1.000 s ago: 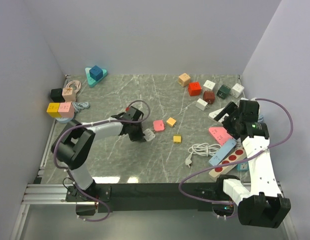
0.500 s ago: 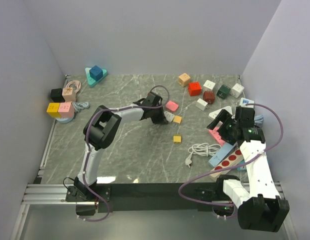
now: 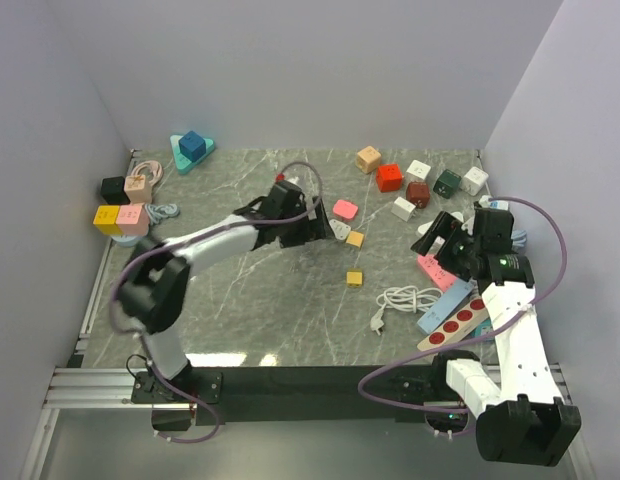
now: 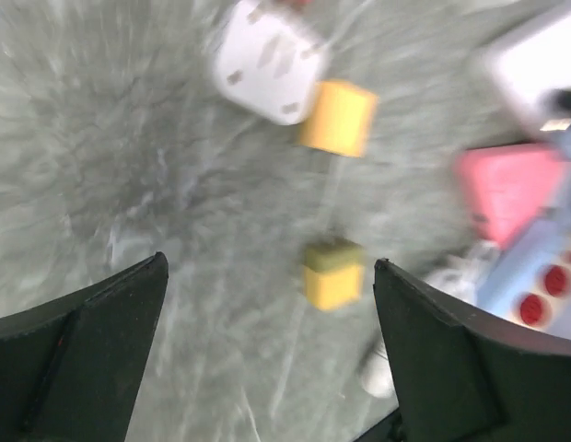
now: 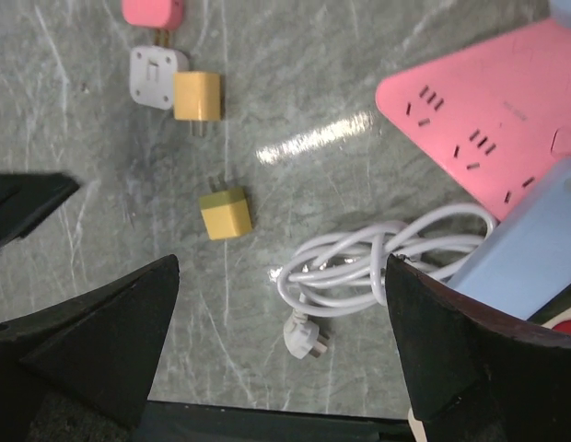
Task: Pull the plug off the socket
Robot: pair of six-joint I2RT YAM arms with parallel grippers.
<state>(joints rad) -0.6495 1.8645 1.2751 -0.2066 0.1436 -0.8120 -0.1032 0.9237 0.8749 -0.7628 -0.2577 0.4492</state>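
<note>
While the left hand [image 3: 315,230] and right hand [image 3: 435,238] stand wide and empty, the white square socket [image 3: 337,229] lies near the middle of the grey, white-veined stone-look desk [image 3: 240,310], walled in pale lilac. It touches a yellow plug [image 3: 355,239]. The pink plug [image 3: 344,209] sits just toward the far edge, prongs bared. Lettering on the pink power strip [image 5: 470,101] is too small to read.

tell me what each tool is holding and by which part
Nothing is held: the left tool and the right tool are both open and empty.
</note>
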